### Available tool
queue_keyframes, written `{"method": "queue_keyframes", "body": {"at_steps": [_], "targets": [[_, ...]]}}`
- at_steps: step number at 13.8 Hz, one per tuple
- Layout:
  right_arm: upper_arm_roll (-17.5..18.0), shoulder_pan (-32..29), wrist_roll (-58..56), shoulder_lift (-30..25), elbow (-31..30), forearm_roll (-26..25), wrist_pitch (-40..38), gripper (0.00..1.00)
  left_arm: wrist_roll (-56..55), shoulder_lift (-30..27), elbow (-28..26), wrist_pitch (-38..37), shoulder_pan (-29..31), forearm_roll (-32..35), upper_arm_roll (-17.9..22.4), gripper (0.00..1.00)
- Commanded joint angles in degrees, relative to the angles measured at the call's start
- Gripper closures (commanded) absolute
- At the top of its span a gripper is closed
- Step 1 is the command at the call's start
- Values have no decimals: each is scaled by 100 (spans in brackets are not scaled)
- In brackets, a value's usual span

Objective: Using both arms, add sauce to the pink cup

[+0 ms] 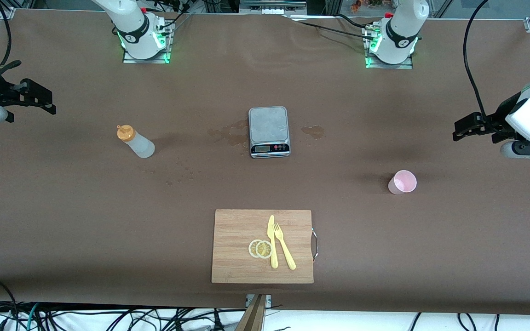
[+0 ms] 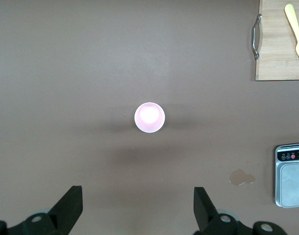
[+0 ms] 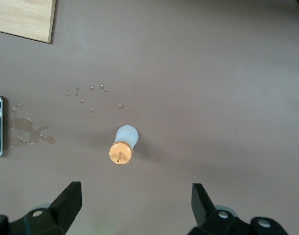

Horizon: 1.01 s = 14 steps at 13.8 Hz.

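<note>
The sauce bottle (image 1: 135,141), whitish with an orange nozzle cap, stands upright on the brown table toward the right arm's end. It also shows in the right wrist view (image 3: 123,147). The pink cup (image 1: 402,182) stands upright toward the left arm's end, and shows from above in the left wrist view (image 2: 149,117). My left gripper (image 1: 465,128) hangs open and empty over the table's edge at the left arm's end, its jaws wide apart (image 2: 138,196). My right gripper (image 1: 39,99) hangs open and empty over the right arm's end, jaws wide apart (image 3: 136,193).
A kitchen scale (image 1: 269,132) sits mid-table with wet spills (image 1: 313,132) beside it. A wooden cutting board (image 1: 237,248) lies nearer the front camera, bearing two lemon slices (image 1: 260,248), a yellow knife (image 1: 272,241) and a yellow fork (image 1: 284,246).
</note>
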Motion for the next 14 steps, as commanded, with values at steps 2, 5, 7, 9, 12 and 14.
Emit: {"method": "queue_keyframes", "body": {"at_steps": [2,5,7,9,12,14], "targets": [[5,-36,50,38,111,110,-82,1,109,44,125,-92,-6,-78,52,0],[5,-36,50,38,120,110,-73,1,109,44,125,-92,-6,-60,52,0],[5,-36,41,38,120,110,-73,1,109,44,125,-92,-15,-43,52,0],[5,-36,32,38,120,110,-73,1,109,53,125,-92,-15,-43,52,0],[5,-36,32,38,111,110,-65,1,109,44,125,-92,-24,-25,34,0],[-4,-36,32,38,120,110,-65,1,109,53,125,-92,-24,-16,34,0]]}}
